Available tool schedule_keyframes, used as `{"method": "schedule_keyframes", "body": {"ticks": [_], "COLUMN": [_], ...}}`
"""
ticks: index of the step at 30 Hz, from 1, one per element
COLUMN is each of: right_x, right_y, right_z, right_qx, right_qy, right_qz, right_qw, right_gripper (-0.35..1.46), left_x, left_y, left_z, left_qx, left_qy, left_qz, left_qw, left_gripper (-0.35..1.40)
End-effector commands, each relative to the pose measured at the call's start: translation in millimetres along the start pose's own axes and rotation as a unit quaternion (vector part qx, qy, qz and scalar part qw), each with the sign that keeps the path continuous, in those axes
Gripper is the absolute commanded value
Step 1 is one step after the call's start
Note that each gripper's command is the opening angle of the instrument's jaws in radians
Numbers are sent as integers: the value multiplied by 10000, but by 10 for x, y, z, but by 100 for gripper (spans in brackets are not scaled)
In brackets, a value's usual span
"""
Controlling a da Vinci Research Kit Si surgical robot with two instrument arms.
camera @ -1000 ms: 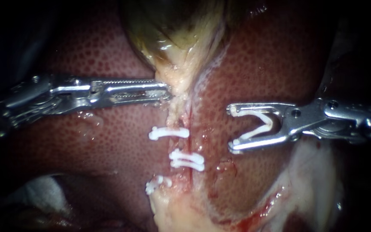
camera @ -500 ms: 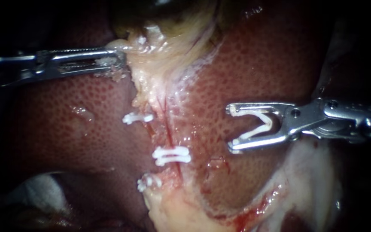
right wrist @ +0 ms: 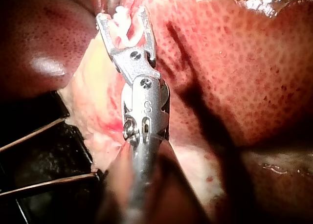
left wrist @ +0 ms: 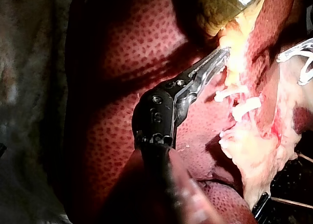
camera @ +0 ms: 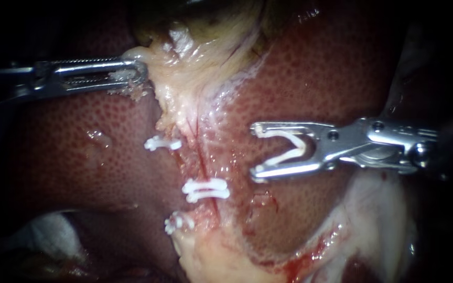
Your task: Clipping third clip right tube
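Left instrument (camera: 141, 72): reaches in over the upper left of the liver (camera: 315, 73), jaws pressed together on the edge of the pale tissue (camera: 184, 99) that hangs below the gallbladder (camera: 200, 13), with that tissue stretched toward the liver's left side. Right instrument (camera: 258, 152): lies level over the right half of the liver, jaws spread wide yet seated on a loaded clip (camera: 300, 149), one white leg against each jaw, the V open toward the tube (camera: 202, 157). Loaded clip: sits just right of the tube, apart from it, over bare liver. Tube: runs as a thin red-streaked strand down the middle of the liver, from the pale tissue toward the pale fatty mass (camera: 221, 257) at the liver's lower edge. On that strand or right beside it, three sets of white clips, all closed: an upper clip (camera: 162, 143) left of the red streak, a paired clip (camera: 205, 189) lower down across it, a lowest clip (camera: 178, 224) at the top of the fatty mass; cannot tell which strand each one grips. Left wrist view: shows the left instrument (left wrist: 217, 60) clamped on the pale tissue (left wrist: 234, 57), closed clips (left wrist: 239, 101) just beside its jaws. Right wrist view: shows the right instrument (right wrist: 122, 16) with the loaded clip (right wrist: 128, 28) between its spread jaws, liver (right wrist: 225, 67) alongside.
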Motion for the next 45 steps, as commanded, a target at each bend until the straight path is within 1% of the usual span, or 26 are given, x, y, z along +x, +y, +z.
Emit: {"method": "schedule_keyframes", "body": {"ticks": [1,4,5,10,13,15,17,19,20,22,24,28,31,36,38,45], "right_x": [-6,-20,-27,-52,-67,-77,-84,-87,-88,-86,-84,-78,-74,-64,-58,-41], "right_y": [4,12,16,25,26,25,22,20,18,15,13,10,10,12,15,20], "right_z": [7,23,30,56,70,80,89,94,98,101,104,107,110,108,106,99], "right_qx": [10,-24,-15,-18,19,58,137,207,247,332,416,583,623,637,652,694], "right_qy": [-23,-86,-147,-287,-397,-433,-455,-461,-480,-442,-332,-99,-13,99,179,282], "right_qz": [44,94,104,209,276,326,445,510,578,695,849,1022,1084,1145,1165,1222], "right_qw": [10000,9999,9998,9994,9988,9985,9979,9974,9969,9960,9950,9930,9922,9913,9909,9897], "right_gripper": [49,49,49,49,49,49,49,49,49,49,49,49,49,49,49,49], "left_x": [-1,-3,-3,-4,-4,-4,-4,-5,-5,-5,-5,-5,-5,-5,-5,-5], "left_y": [0,1,2,3,4,4,4,4,4,5,5,5,5,5,5,5], "left_z": [2,4,4,5,5,6,6,7,8,8,9,9,9,9,9,10], "left_qx": [12,21,37,43,46,48,37,40,42,31,32,32,32,33,33,34], "left_qy": [3,8,13,16,17,18,15,17,18,15,16,16,16,16,16,17], "left_qz": [4,6,7,8,8,8,8,9,9,10,10,10,10,10,10,10], "left_qw": [10000,10000,10000,10000,10000,10000,10000,10000,10000,10000,10000,10000,10000,10000,10000,10000], "left_gripper": [-35,-35,-35,-35,-35,-35,-35,-35,-35,-35,-35,-35,-35,-35,-35,-35]}}
